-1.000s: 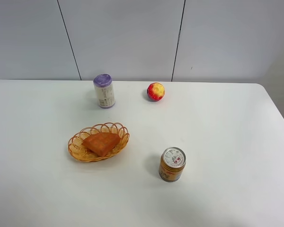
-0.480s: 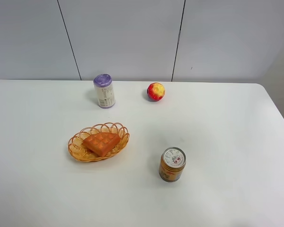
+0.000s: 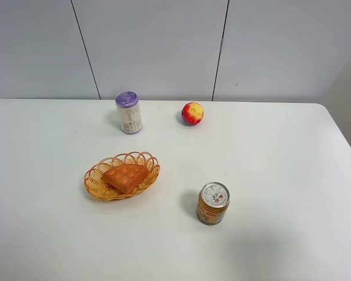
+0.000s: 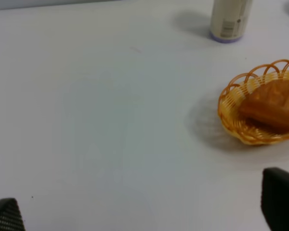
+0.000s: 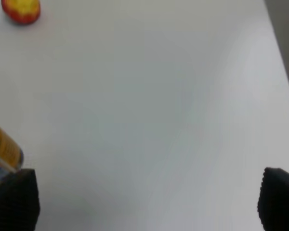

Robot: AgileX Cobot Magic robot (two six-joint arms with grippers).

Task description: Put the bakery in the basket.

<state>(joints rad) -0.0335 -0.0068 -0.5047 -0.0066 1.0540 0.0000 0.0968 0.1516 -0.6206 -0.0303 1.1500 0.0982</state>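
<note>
The bakery (image 3: pixel 124 177), a flat orange-brown waffle wedge with a grid pattern, lies inside the oval wicker basket (image 3: pixel 94 186) left of the table's middle. Both also show in the left wrist view, the bakery (image 4: pixel 274 104) resting in the basket (image 4: pixel 229 107). My left gripper (image 4: pixel 142 216) is open and empty, well off to the side of the basket, over bare table. My right gripper (image 5: pixel 144 199) is open and empty over the right part of the table. Neither arm shows in the exterior high view.
A purple-lidded white can (image 3: pixel 128 112) and a red-yellow apple (image 3: pixel 192 113) stand at the back. An orange drink can (image 3: pixel 213 204) stands right of the basket, also in the right wrist view (image 5: pixel 2 151). The table's right edge (image 3: pixel 342 137) is near.
</note>
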